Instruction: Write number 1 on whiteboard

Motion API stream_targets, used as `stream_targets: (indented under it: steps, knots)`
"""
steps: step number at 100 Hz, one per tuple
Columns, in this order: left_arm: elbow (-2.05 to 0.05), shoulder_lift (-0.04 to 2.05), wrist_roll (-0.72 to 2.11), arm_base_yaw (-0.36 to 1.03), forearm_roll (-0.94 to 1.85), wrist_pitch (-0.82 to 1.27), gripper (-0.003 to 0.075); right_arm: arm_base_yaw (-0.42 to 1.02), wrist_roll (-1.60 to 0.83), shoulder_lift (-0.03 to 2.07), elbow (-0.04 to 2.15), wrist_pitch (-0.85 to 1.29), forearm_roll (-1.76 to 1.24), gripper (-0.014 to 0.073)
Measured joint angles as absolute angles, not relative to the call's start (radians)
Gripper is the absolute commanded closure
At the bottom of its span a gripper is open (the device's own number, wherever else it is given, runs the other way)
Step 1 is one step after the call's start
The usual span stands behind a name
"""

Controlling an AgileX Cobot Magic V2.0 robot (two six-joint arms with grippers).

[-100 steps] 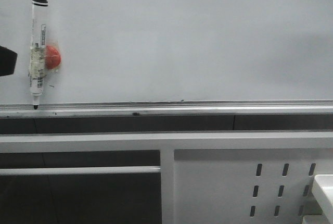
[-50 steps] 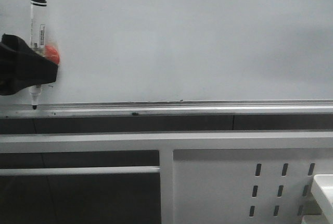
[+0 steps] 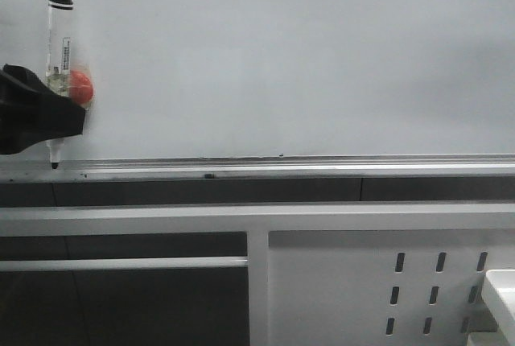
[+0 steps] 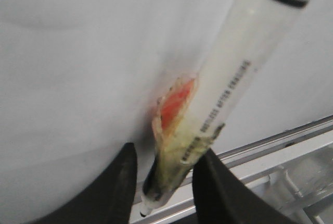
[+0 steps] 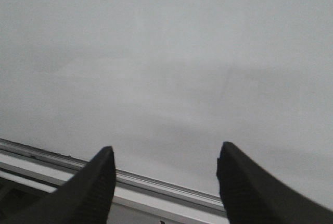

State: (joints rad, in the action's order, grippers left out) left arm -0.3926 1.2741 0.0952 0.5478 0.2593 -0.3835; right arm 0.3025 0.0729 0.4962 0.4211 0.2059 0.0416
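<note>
- The whiteboard fills the upper part of the front view, pale grey and glossy, with its silver rail along the lower edge.
- No marker stroke for the number 1 shows on the board in any view; only a few tiny dark specks sit near the rail.
- A marker with a clear barrel and black cap stands nearly upright at the far left of the board, tip down just above the rail. A red magnet, taped to the barrel with yellowed tape, holds it against the board.
- The left end effector reaches in from the left edge of the front view, its dark fingers spread on either side of the marker's lower barrel. In the left wrist view the right-hand finger seems to touch the taped part, while a gap remains on the other side, so it is parted and not yet clamped on the pen.
- A second ago only a dark corner of this end effector showed at the left edge; half a second ago it had come level with the marker, and it now sits slightly lower. The marker has kept its place.
- The right end effector is spread wide, grasping nothing, facing bare board above the rail.
- Below the board runs a white frame with a perforated panel at the lower right.
</note>
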Motion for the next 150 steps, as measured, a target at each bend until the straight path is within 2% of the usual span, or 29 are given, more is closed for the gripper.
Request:
stream_targets:
  steps: [10, 27, 38, 52, 65, 76, 85, 107, 150]
  knots:
    - [-0.393, 1.276, 0.095, 0.549, 0.256, -0.387, 0.0741, 0.303, 0.073, 0.496, 0.421, 0.202, 0.025, 0.0202]
    - [-0.393, 1.263, 0.095, 0.559, 0.220, -0.352, 0.0740, 0.307, 0.073, 0.496, 0.428, 0.200, 0.015, 0.0204]
    - [-0.393, 1.204, 0.093, 0.619, 0.093, -0.263, 0.0740, 0.357, 0.040, 0.501, 0.466, 0.206, 0.015, 0.0204]
    - [-0.403, 1.101, 0.093, 0.741, -0.067, -0.190, 0.0740, 0.528, -0.051, 0.566, 0.563, 0.290, 0.015, 0.0204]
    - [-0.449, 1.036, 0.093, 0.842, -0.161, -0.099, 0.0740, 0.763, -0.092, 0.709, 0.671, 0.408, 0.015, 0.0204]
    - [-0.498, 1.018, 0.093, 0.889, -0.240, 0.010, 0.0740, 0.928, -0.100, 0.851, 0.757, 0.451, 0.028, 0.0204]
    - [-0.524, 1.016, 0.093, 0.911, -0.294, 0.072, 0.0740, 1.004, -0.102, 0.953, 0.818, 0.458, 0.053, 0.0202]
    - [-0.531, 0.992, 0.093, 0.955, -0.373, 0.099, 0.0740, 1.025, -0.102, 1.116, 0.925, 0.443, 0.075, 0.0202]
    - [-0.531, 0.986, 0.093, 0.990, -0.399, 0.101, 0.0740, 1.025, -0.102, 1.200, 0.957, 0.379, 0.079, 0.0202]
